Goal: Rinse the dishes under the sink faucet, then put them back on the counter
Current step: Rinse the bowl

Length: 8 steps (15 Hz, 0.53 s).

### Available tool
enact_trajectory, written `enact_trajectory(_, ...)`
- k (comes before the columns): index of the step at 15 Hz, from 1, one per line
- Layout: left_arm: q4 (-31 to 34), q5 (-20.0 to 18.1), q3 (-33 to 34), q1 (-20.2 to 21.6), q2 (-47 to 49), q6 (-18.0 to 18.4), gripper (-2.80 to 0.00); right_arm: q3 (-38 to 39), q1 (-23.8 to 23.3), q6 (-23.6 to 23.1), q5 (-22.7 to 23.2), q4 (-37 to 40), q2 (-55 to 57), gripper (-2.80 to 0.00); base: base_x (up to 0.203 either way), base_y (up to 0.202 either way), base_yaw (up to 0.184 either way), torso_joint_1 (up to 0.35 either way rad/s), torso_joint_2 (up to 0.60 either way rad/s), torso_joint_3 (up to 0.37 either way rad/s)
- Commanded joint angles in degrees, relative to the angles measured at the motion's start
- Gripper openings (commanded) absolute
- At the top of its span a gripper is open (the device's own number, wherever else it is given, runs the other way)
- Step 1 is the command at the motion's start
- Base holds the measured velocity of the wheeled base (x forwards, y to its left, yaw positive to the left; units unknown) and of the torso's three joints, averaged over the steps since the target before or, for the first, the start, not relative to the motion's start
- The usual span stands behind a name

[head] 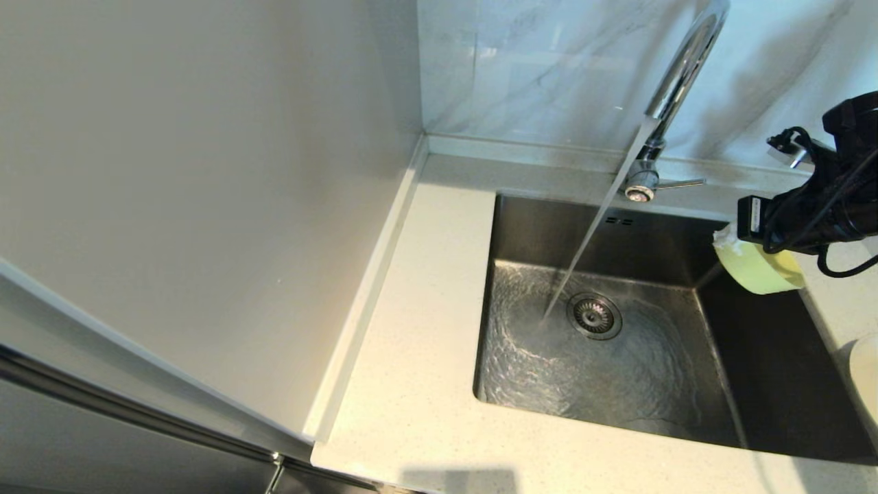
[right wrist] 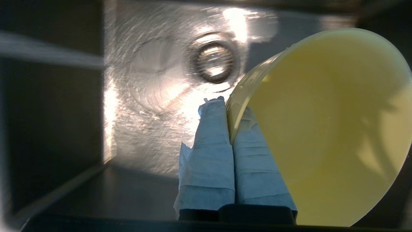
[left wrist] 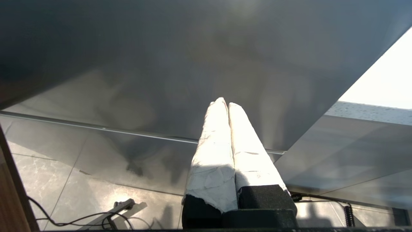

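My right gripper [head: 728, 239] is shut on the rim of the pale yellow bowl [head: 760, 269], holding it tipped on its side above the right edge of the steel sink [head: 535, 226]. In the right wrist view the taped fingers [right wrist: 212, 141] pinch the bowl [right wrist: 325, 129] wall, one inside and one outside. The chrome faucet [head: 675, 82] runs; its stream [head: 590, 240] lands left of the drain [head: 594, 315], apart from the bowl. A sliver of the white plate [head: 865, 384] lies on the counter at the right edge. My left gripper [left wrist: 225, 103] is shut and parked below the counter, outside the head view.
The speckled counter [head: 418, 357] surrounds the sink, with its raised rim [head: 374, 274] against the left wall. The faucet lever [head: 679, 183] points right, near my right arm. Water ripples across the sink floor. A cable lies on the tiled floor [left wrist: 96, 206] under the left gripper.
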Motion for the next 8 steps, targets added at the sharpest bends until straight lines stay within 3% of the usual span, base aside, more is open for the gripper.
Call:
enact_trajectory(1, 0.1, 0.0, 0.0, 0.0, 0.0, 0.0, -2.80, 3.9, 5.2, 0.1, 0.9, 0.1, -7.3, -2.80, 0.000, 0.000, 0.000, 0.000, 0.00, 0.000)
enact_trajectory(4, 0.0, 0.0, 0.0, 0.0, 0.0, 0.0, -2.80, 9.3, 8.1, 4.7, 7.6, -3.4, -12.1, -2.80, 0.000, 0.000, 0.000, 0.000, 0.00, 0.000)
enact_trajectory(8, 0.0, 0.0, 0.0, 0.0, 0.0, 0.0, -2.80, 21.2, 10.9, 6.2, 14.5, -25.6, -14.4, -2.80, 0.000, 0.000, 0.000, 0.000, 0.00, 0.000)
